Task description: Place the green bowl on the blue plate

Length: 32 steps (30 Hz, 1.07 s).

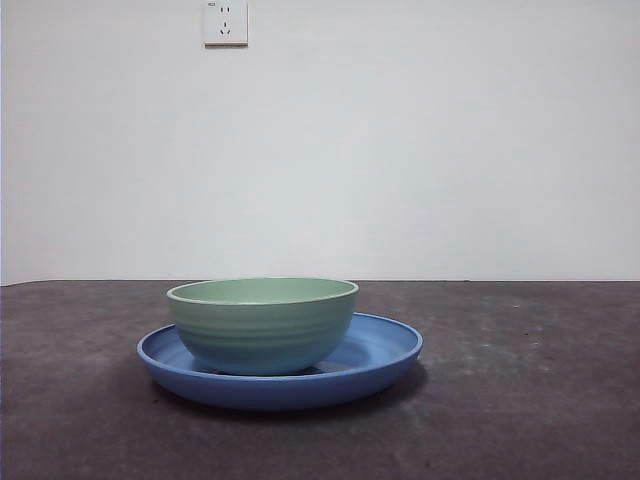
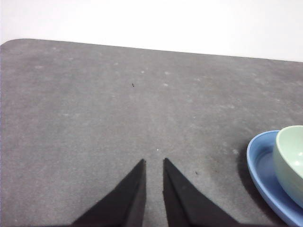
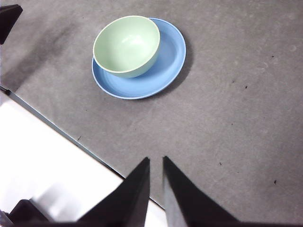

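Sitting upright on the plate (image 1: 385, 352), the bowl (image 1: 263, 322) lies well apart from both empty, nearly closed grippers, left (image 2: 154, 162) and right (image 3: 155, 160).

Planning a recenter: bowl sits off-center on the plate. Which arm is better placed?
Probably left. Its gripper has the bowl and plate close beside it; the right gripper sits farther back, near the table edge. Both are empty, jaws nearly shut.

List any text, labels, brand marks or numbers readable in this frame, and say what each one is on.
None can be read.
The green bowl shows only plain ridges, with no print or mark.
The blue plate is plain too.
The wall socket shows only slots, with no lettering that can be made out.
The grey table carries only small specks.
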Motion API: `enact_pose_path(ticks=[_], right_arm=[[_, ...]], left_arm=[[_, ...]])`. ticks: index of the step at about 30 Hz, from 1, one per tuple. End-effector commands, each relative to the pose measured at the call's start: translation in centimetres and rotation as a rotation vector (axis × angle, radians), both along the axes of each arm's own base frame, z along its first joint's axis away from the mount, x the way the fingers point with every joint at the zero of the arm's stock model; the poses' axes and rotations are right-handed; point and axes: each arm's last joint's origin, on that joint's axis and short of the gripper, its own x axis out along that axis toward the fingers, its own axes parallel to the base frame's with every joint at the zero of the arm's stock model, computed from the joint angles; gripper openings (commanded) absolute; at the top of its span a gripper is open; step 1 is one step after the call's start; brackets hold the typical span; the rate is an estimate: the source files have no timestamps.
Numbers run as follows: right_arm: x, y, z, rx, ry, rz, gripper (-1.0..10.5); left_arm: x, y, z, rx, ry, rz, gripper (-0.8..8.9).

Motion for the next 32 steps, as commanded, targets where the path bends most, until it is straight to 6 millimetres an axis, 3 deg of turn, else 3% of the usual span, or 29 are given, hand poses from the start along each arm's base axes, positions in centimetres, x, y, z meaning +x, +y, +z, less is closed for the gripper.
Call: enact_pose_path(ticks=[1,19,23,27,32], right_arm=[[0.0,0.1,0.4,0.013,-0.012,0.003,0.4],[0.2,-0.1,0.4,0.005,-0.016,-0.031,0.4],[0.8,-0.5,-0.2,-0.044,-0.155,-0.068,0.4],[2.7,-0.6,-2.5,0.007,-0.431,-0.171,0.4],[4.5,-1.3,-7.8,0.031,-0.682,-0.303,0.4]], left_arm=[[0.1,0.0,-0.8,-0.001,0.026,0.002,0.57],[0.1,0.0,-0.8,-0.001,0.027,0.001,0.57],[0.1,0.0,-0.8,-0.001,0.027,0.001,0.57],[0.1,0.0,-0.8,-0.001,0.027,0.001,0.57],[0.1,0.0,-0.8,-0.001,0.027,0.001,0.57]])
